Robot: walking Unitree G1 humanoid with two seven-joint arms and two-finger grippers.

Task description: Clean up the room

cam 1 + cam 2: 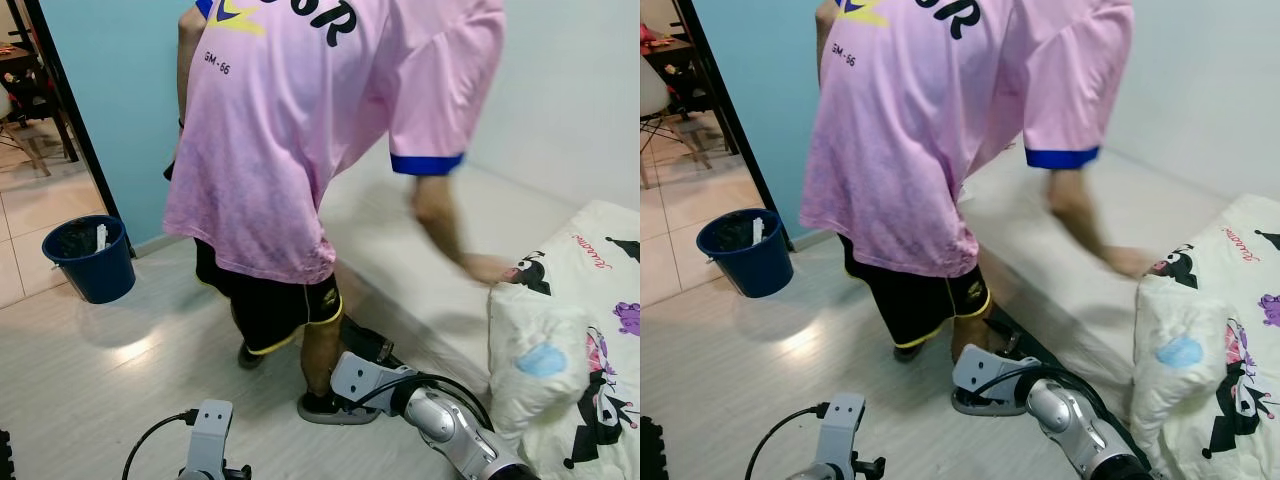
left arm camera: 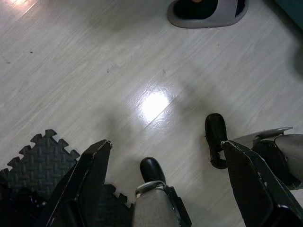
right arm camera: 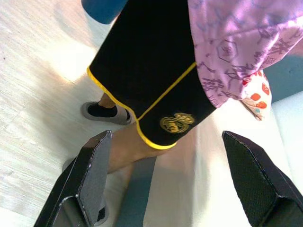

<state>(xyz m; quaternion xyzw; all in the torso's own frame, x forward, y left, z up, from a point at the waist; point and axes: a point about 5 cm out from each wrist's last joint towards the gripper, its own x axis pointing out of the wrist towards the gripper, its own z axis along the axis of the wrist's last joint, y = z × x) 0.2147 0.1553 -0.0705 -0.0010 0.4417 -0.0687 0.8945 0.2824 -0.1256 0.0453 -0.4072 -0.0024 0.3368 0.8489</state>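
A person point(image 1: 290, 140) in a pink shirt and black shorts bends over the white mattress point(image 1: 470, 225), one hand point(image 1: 487, 267) near the cartoon-print bedding point(image 1: 580, 340) at the robot's right. A blue bucket point(image 1: 90, 258) stands on the floor point(image 1: 100, 370) by the doorway. Right gripper point(image 3: 165, 184): fingers spread, holding nothing, aimed at the person's legs. Left gripper point(image 2: 163, 179): fingers spread, holding nothing, over the floor, near a grey slipper point(image 2: 208, 12).

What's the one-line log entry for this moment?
scene: person in pink T-shirt bent over white mattress | left claw: open, over pale wood floor | right claw: open, near person's legs | blue plastic bucket by doorway
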